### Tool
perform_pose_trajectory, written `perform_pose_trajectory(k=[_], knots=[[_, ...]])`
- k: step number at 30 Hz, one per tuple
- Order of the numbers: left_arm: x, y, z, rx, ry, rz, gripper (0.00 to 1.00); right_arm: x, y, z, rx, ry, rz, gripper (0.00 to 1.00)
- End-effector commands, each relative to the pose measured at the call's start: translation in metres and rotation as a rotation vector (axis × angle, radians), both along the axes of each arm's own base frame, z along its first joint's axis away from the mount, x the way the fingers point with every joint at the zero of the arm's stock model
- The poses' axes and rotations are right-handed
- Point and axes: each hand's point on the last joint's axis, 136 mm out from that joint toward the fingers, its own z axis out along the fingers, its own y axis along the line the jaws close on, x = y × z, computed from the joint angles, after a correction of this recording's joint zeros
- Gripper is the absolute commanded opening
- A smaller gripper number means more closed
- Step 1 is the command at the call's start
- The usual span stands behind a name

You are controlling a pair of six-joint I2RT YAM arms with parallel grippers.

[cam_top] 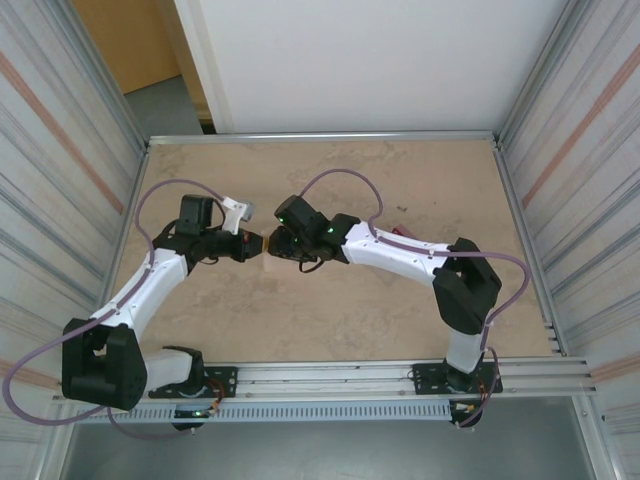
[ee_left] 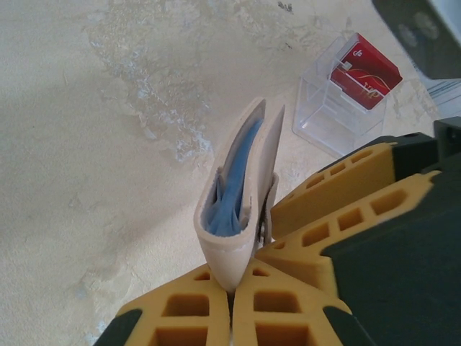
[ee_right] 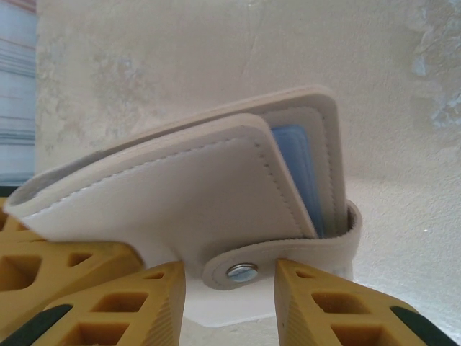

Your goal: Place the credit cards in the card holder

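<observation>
1. My left gripper [ee_left: 230, 299] is clamped tight on the wallet [ee_left: 225, 249]. Both yellow fingers meet on its folded spine, and its open edge points away from my wrist.
2. Seen from above, the wallet sits between my two grippers, over the middle of the table [cam_top: 350, 320].
3. The wallet gapes a little. Its beige flaps stand slightly apart, and the blue pockets [ee_left: 234, 191] show in the slot between them.
4. The snap tab [ee_right: 248, 272] curls round from the wallet's right edge and lies across the outer flap. Its small metal snap faces my right wrist camera.
5. My right gripper [ee_right: 229, 292] is partway spread, not wide, with one finger on each side of the snap. The right finger looks to touch the strap from below, and the left one stops just beside the tab's rounded end. They do not pinch anything yet.
6. From my left wrist, the right gripper's fingers come in from the right and reach the wallet's side near the tab.
7. Farther right, a clear case [ee_left: 335, 119] stands on the table, well apart from the wallet.
8. One red card [ee_left: 369, 71] with light markings stands tilted in that case, and neither of my grippers touches it.
</observation>
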Motion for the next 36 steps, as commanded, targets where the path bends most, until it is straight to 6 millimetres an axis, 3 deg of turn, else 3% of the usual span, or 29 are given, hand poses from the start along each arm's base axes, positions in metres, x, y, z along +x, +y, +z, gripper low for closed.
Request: perform_pose_trajectory(k=[1,8,12,21,24,36], knots=[[0.002,-0.006,0.013,-0.014,-0.036,-0.035,0.0,0.007,0.004,0.0,0.027,0.024,-0.023,0.36],[0.0,-0.009,0.017,-0.036,-0.031,-0.051,0.0,0.013,-0.001,-0.008,0.018,0.036,-0.035,0.32],[0.0,-0.01,0.016,-0.038,-0.023,-0.055,0.0,0.018,-0.004,-0.009,0.016,0.037,-0.034,0.21],[0.002,-0.008,0.014,-0.027,-0.019,-0.047,0.0,0.022,-0.023,-0.012,-0.018,0.036,-0.053,0.08],[0.002,-0.007,0.014,-0.024,-0.023,-0.046,0.0,0.022,-0.026,-0.01,-0.015,0.029,-0.056,0.0],[0.001,-0.014,0.01,-0.022,-0.01,-0.062,0.0,0.016,-0.043,0.0,-0.023,-0.006,-0.065,0.0]])
